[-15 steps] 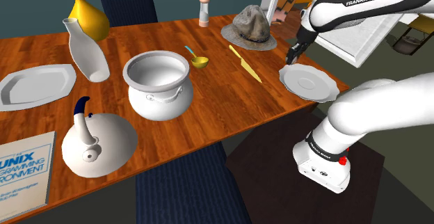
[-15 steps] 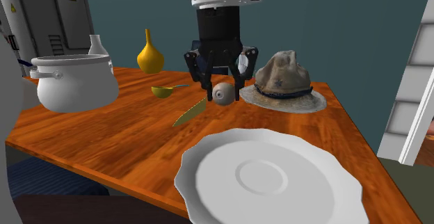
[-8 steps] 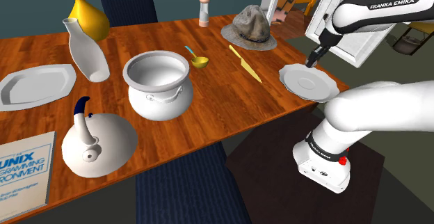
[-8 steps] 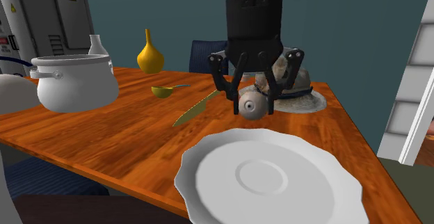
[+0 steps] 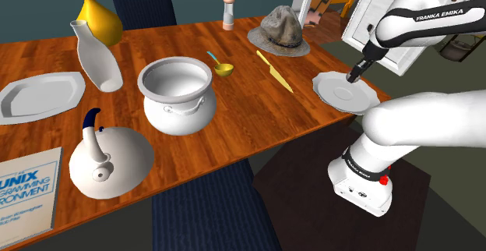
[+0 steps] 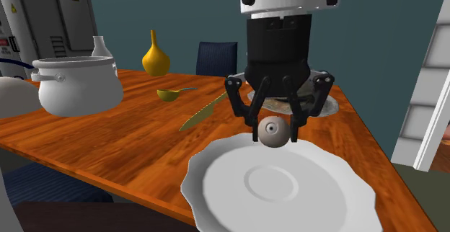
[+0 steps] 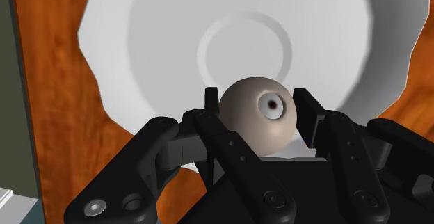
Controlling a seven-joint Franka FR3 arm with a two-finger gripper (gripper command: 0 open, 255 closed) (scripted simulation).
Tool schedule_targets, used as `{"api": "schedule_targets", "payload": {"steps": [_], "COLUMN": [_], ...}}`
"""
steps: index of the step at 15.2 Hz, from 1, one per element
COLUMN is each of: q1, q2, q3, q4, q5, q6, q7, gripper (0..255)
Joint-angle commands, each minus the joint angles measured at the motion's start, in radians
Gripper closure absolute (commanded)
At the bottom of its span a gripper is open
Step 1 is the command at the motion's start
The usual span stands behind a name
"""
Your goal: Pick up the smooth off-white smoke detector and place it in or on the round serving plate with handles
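A small round off-white smoke detector (image 6: 273,131) (image 7: 259,114) with a dark centre hole is clasped between the black fingers of my gripper (image 6: 275,125) (image 7: 257,122), which is shut on it. It hangs just above the far rim of the white scalloped serving plate (image 6: 281,184) (image 7: 174,21). In the shoulder view the gripper (image 5: 354,73) hovers over that plate (image 5: 345,93) at the table's corner nearest the stand. Through the wrist camera, the plate's raised centre ring lies directly beyond the detector.
On the wooden table (image 5: 234,109) stand a white pot (image 5: 177,95), a kettle (image 5: 105,157), a white vase (image 5: 95,56), a yellow vase (image 5: 97,12), a hat (image 5: 279,30), a yellow knife (image 5: 274,71) and a scoop (image 5: 221,68). A second plate (image 5: 39,96) lies far left.
The gripper has carried the smoke detector from above the knife, near the hat, across to the plate and lowered it close over the plate's rim. Its grip stayed shut.
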Motion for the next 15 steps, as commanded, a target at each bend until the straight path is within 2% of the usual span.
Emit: {"api": "schedule_targets", "payload": {"steps": [1,8,15], "q1": [-0.001,0.002,0.002], "q2": [0.022,0.124,0.124], "q3": [-0.014,-0.064,-0.064], "q4": [-0.013,-0.061,-0.061], "q5": [-0.010,-0.046,-0.046], "q6": [0.036,0.184,0.184], "q7": [0.000,0.005,0.005], "gripper": [255,255,255]}}
